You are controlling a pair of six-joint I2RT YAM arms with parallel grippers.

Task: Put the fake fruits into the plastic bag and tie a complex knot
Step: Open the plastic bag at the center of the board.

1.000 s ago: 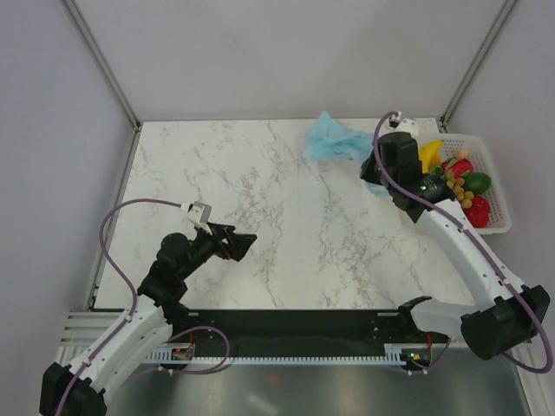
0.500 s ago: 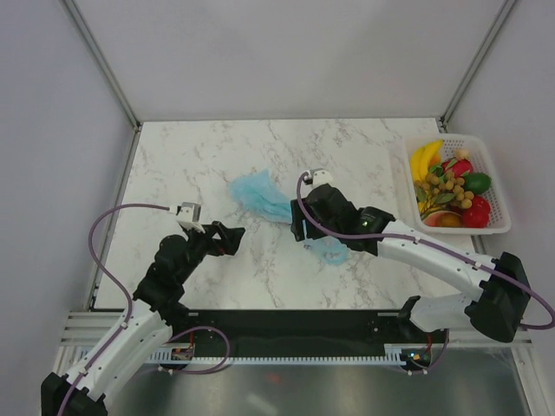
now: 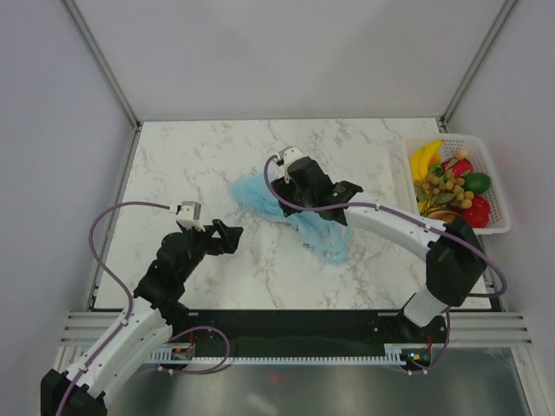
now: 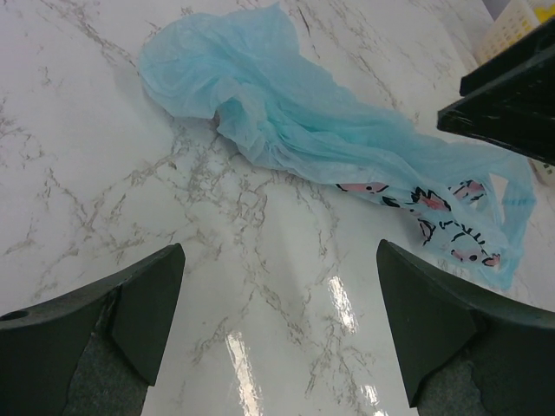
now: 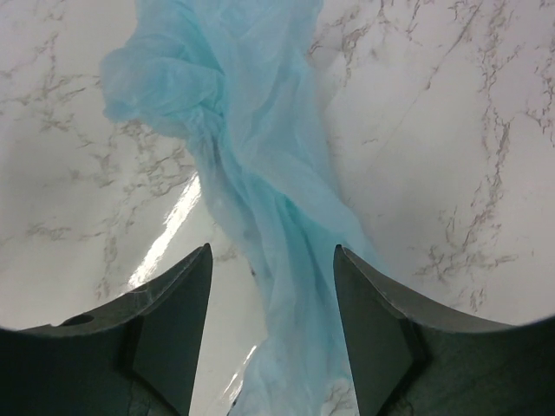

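No legible words, labels, brand names or numbers anywhere in these views. Only printed pink-and-black doodles (image 4: pixel 438 201) on the crumpled plastic bag (image 4: pixel 312 139), not readable as letters or figures.
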